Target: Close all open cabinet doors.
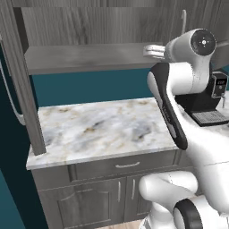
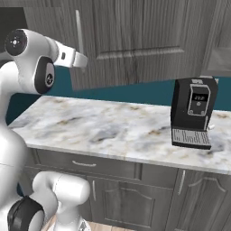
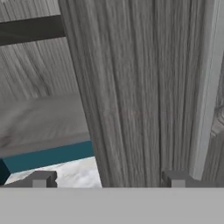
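Looking along the hand view, I have the jaws (image 3: pixel 109 179) spread wide, one tip on either side of a tall grey wood-grain panel, pinching nothing. That panel is one of the cabinet doors (image 3: pixel 144 96), seen close and nearly edge-on, with the open cabinet's shelf (image 3: pixel 39 118) off to one side of it and a strip of the marble bench (image 3: pixel 72 168) below.

From the left base view, a second door (image 1: pixel 18 76) stands swung out at the far left of the open cabinet, its silver handle (image 1: pixel 11 98) hanging on the outer face, well apart from the arm. The cabinet's underside shelf (image 1: pixel 85 57) spans between that door and the hand. From the right base view, the hand (image 2: pixel 72 58) sits just beside the lower edge of the door nearest it (image 2: pixel 131 36), to the left of its vertical handle (image 2: pixel 80 31).

My judgement: the coming move turns on the near door running vertically straight ahead of the jaws, so a sideways push across its long axis should swing it. The coffee machine (image 2: pixel 193 113) stands on the bench below the right-hand part of that door, clear of the sweep.
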Controlling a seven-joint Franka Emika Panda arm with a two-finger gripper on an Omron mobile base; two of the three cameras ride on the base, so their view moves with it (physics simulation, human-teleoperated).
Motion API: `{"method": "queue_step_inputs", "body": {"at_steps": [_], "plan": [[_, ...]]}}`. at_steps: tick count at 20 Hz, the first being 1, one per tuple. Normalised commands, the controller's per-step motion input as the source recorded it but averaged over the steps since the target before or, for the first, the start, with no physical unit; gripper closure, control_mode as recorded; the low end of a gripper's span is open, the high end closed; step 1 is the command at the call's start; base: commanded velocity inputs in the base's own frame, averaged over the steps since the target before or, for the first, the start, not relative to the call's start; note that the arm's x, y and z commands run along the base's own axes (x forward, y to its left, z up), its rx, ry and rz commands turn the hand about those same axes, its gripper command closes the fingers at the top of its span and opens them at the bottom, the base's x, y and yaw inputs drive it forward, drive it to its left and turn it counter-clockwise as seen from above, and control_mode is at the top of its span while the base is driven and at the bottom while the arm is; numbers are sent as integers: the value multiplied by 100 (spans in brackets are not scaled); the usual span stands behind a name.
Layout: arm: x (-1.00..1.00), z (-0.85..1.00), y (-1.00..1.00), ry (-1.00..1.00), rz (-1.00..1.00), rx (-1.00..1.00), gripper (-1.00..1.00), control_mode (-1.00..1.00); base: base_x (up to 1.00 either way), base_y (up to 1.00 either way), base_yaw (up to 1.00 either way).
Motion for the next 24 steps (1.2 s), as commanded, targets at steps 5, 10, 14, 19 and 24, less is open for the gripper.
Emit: {"method": "queue_step_inputs", "body": {"at_steps": [5,10,14,19,24], "plan": [[70,0,6,0,0,0,-100,-100,0,0,0],[66,-2,0,0,0,0,-100,-100,0,0,0],[61,-3,0,0,0,0,-100,-100,0,0,0],[56,-5,0,0,0,0,-100,-100,0,0,0],[58,-9,0,0,0,0,-100,-100,0,0,0]]}}
